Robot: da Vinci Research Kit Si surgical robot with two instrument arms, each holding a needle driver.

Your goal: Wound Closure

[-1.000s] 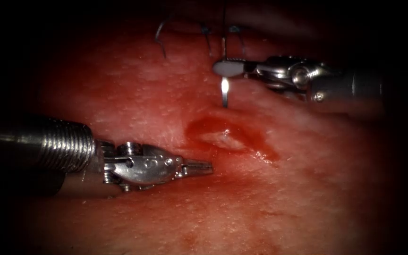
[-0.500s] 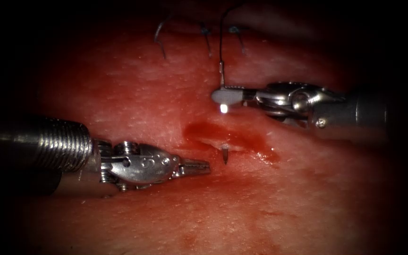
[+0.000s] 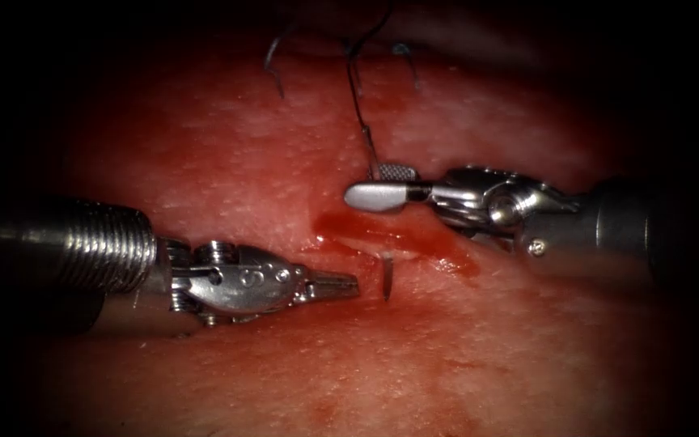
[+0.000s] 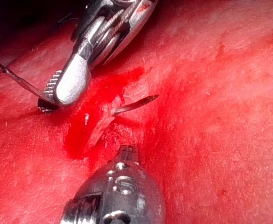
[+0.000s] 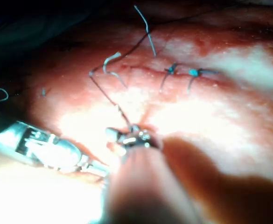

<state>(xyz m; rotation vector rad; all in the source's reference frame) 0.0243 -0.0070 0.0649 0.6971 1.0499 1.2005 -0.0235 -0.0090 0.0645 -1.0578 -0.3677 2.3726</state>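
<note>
Endoscope view: the right pincer (image 3: 375, 194) comes in from 3 o'clock, its jaws open around the tail end of the curved needle (image 3: 386, 277), at the 12 o'clock edge of the cut (image 3: 394, 239). The needle is in the tissue (image 3: 228, 154): its body runs hidden under the cut and its tip stands out of the surface at the cut's 6 o'clock edge. Dark thread (image 3: 359, 105) runs from the right pincer toward 12 o'clock, past cut ends of thread (image 3: 273, 69) and two knotted stitches (image 3: 402, 53). Red fluid (image 3: 438, 247) pools in and along the cut. The left pincer (image 3: 341, 285) comes in from 9 o'clock, jaws closed on nothing, its tips just beside the needle tip at 9 o'clock of it, not touching.

Left wrist view: the right pincer (image 4: 52, 93) is open at the needle's tail, where the thread (image 4: 15, 79) leaves it. The needle (image 4: 136, 103) emerges from the far lip of the cut (image 4: 96, 128), tip free in the air. The left pincer (image 4: 128, 151) lies near the cut, closed and empty. Red fluid (image 4: 75, 140) wets the tissue (image 4: 220, 116) around the cut.

Right wrist view: the right pincer (image 5: 134, 136) sits on the tissue (image 5: 211, 116), thread (image 5: 106, 91) rising from it. Whether its jaws are closed I cannot tell here. Left pincer (image 5: 96, 165) is close beside it. Knotted stitches (image 5: 192, 72) and cut ends of thread (image 5: 145, 28) lie beyond.
</note>
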